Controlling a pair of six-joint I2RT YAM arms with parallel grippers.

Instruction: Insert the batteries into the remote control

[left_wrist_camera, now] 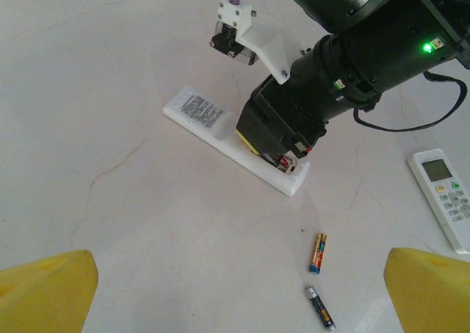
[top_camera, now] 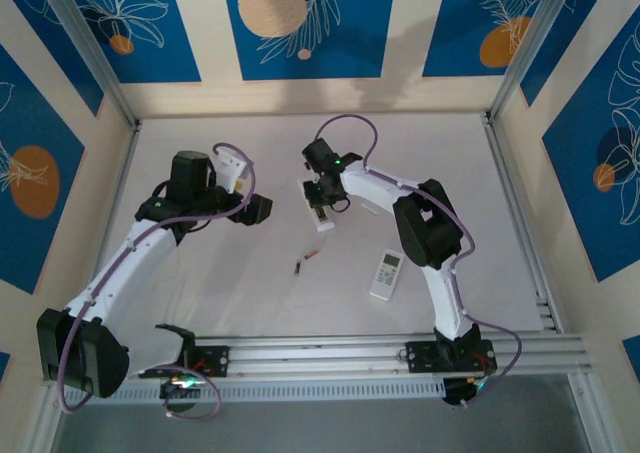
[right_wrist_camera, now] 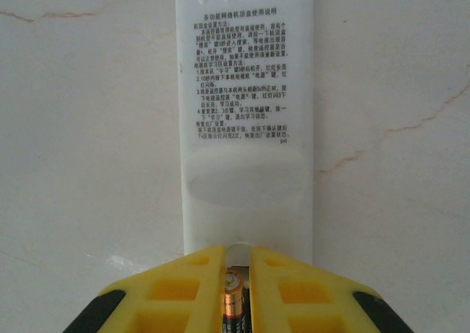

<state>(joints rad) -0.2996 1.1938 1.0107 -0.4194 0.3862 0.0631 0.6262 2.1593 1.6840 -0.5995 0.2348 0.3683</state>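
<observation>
A long white remote control (right_wrist_camera: pixel 246 90) lies back side up, with a printed label; I also see the remote (left_wrist_camera: pixel 200 115) (top_camera: pixel 318 205) at mid-table. My right gripper (right_wrist_camera: pixel 236 256) (left_wrist_camera: pixel 283 160) (top_camera: pixel 322 213) is down over its near end, yellow fingers closed in on a battery (right_wrist_camera: pixel 233 296) with a coppery-gold end. The compartment is partly hidden under the fingers. Two loose batteries (left_wrist_camera: pixel 318 253) (left_wrist_camera: pixel 320 308) lie on the table in front of the remote, also seen as tiny sticks (top_camera: pixel 310 257) (top_camera: pixel 298 267). My left gripper (left_wrist_camera: pixel 235 296) (top_camera: pixel 258 211) hovers wide open to the left, holding nothing.
A second white remote with screen and buttons (top_camera: pixel 385 274) (left_wrist_camera: pixel 444 195) lies face up to the right of the loose batteries. Aluminium rails (top_camera: pixel 400 353) run along the near edge, and frame posts (top_camera: pixel 515 203) border the right side.
</observation>
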